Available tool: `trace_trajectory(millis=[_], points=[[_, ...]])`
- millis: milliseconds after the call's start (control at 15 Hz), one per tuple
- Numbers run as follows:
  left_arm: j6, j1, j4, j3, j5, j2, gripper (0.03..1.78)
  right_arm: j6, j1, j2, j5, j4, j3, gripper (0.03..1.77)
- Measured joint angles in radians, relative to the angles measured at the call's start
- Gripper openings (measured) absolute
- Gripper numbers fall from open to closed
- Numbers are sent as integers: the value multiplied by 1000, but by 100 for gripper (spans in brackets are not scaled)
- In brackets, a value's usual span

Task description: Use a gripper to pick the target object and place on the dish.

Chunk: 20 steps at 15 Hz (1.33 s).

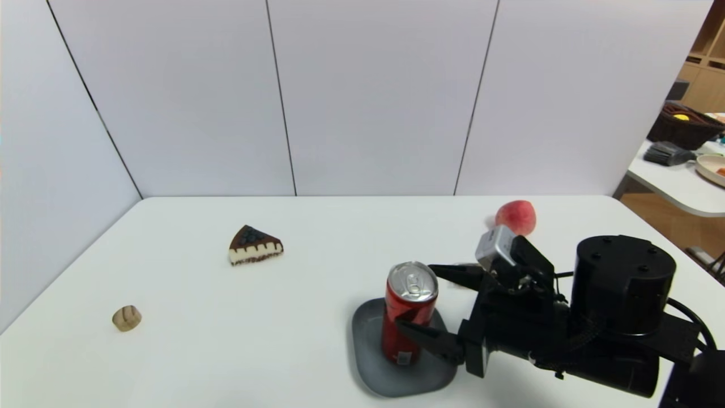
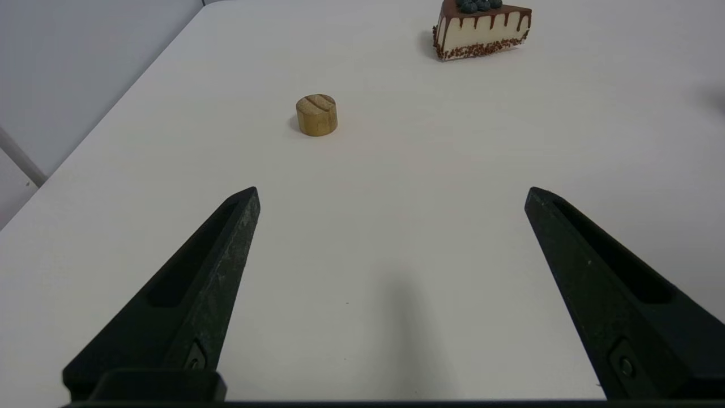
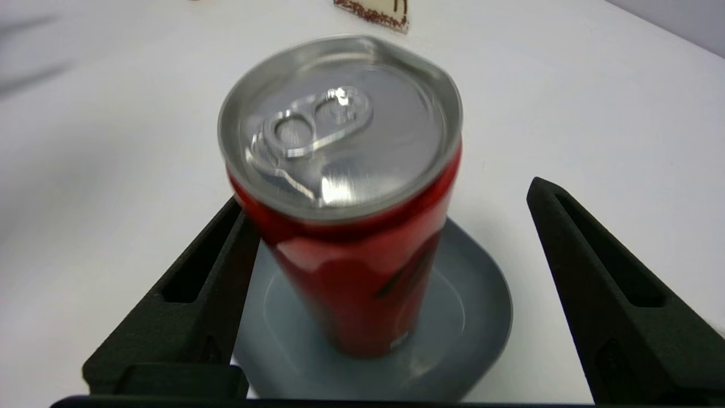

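Red drink can stands upright on grey-blue dish; our right gripper spread wide, holding nothing, one finger v. close. Risk: clipping can on exit, toppling it.

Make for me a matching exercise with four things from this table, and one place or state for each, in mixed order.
Things:
1. red can
2. peach
3. wooden cylinder
4. right gripper

Places or states:
A. near the table's left edge
B. open, fingers on both sides of the can
C. upright on the grey-blue dish
D. far side, beyond the right arm

Pairs: 1-C, 2-D, 3-A, 4-B
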Motion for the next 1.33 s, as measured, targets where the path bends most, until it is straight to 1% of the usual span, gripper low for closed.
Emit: trace_trajectory(millis=[533,667,800,933,1333], points=[[0,0,0,0,0,0,169,-1,-3,-183,1,1,176,166],[0,0,0,0,0,0,169,3,-16,-236,-1,8,203,167],[0,0,0,0,0,0,169,9,-51,-299,-3,24,216,168],[0,0,0,0,0,0,169,8,-122,-368,-5,92,218,169],[0,0,0,0,0,0,169,10,-418,-640,-4,339,214,169]])
